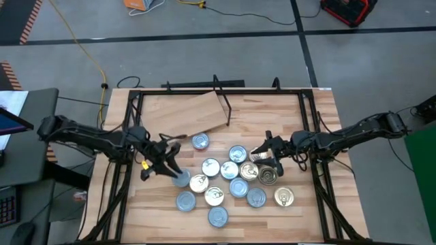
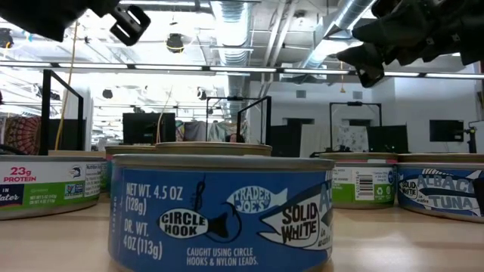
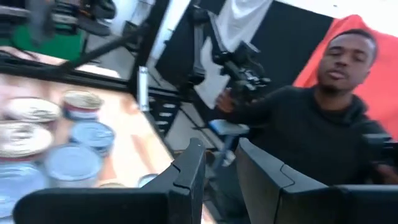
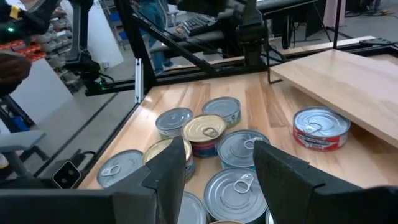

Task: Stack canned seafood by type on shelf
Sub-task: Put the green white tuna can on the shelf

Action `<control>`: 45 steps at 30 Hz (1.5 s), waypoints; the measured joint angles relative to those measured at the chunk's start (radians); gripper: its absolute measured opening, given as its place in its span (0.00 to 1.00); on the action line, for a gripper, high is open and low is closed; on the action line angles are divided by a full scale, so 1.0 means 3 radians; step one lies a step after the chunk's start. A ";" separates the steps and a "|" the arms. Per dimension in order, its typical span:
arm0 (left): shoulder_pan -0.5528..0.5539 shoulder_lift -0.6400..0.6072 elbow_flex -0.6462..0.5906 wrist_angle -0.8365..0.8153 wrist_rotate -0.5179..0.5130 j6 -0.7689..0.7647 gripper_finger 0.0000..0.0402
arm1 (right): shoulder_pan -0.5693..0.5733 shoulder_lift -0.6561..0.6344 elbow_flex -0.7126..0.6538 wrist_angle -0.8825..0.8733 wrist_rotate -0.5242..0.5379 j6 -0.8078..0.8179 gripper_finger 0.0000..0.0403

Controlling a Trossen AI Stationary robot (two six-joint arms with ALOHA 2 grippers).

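High view, tins (image 1: 228, 178) clustered mid-table, left gripper (image 1: 163, 163) jaws slightly apart, right gripper (image 1: 262, 155) jaws apart.

Past my left gripper (image 3: 219, 177), whose two dark fingers (image 3: 186, 177) stand a little apart with nothing between them, I see a blurred cluster of tins (image 3: 50, 140) on the wooden tabletop (image 3: 134, 140): silver lids nearer, cream-lidded ones beyond. A black frame rail (image 3: 74, 56) borders the table. Beyond it a person in a dark sweatshirt (image 3: 311, 124) sits before an orange-red backdrop (image 3: 323, 59).
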 joint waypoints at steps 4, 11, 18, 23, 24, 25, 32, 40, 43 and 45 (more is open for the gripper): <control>-0.0348 0.0197 0.0017 0.0189 -0.0070 -0.0046 0.21 | -0.0002 0.0000 0.0000 0.0038 -0.0004 0.0026 0.53; -0.0630 0.0215 0.0021 0.0217 -0.0119 -0.0152 0.18 | -0.0002 -0.0001 0.0000 0.0166 -0.0010 0.0108 0.53; -0.0840 0.0208 0.0013 0.0197 -0.0380 -0.0055 0.09 | -0.0013 -0.0001 0.0000 0.0172 -0.0010 0.0191 0.53; -0.1122 0.0408 0.0012 0.0546 -0.0840 -0.0048 0.06 | -0.0033 -0.0001 0.0000 0.0197 -0.0010 0.0296 0.53; -0.1189 0.0490 0.0012 0.0668 -0.0968 -0.0053 0.05 | -0.0044 -0.0001 0.0000 0.0203 -0.0009 0.0315 0.53; -0.1248 0.0587 0.0014 0.0797 -0.1118 -0.0071 0.05 | -0.0068 -0.0001 0.0000 0.0208 -0.0009 0.0337 0.53; -0.1402 0.1476 0.0213 0.1310 -0.1967 -0.0564 0.04 | -0.0331 0.0011 0.0031 0.0231 -0.0008 0.0497 0.53; -0.1183 0.2015 0.0845 0.0565 -0.2106 -0.0737 0.04 | -0.0409 0.0394 0.0297 0.0170 -0.0008 0.0395 0.53; -0.1146 0.2036 0.1149 -0.0327 -0.2164 -0.0656 0.04 | -0.0376 0.0465 0.0386 -0.0079 -0.0009 0.0282 0.53; -0.1151 0.2036 0.1362 -0.0988 -0.2207 -0.0504 0.04 | -0.0372 0.0485 0.0415 -0.0243 -0.0009 0.0259 0.53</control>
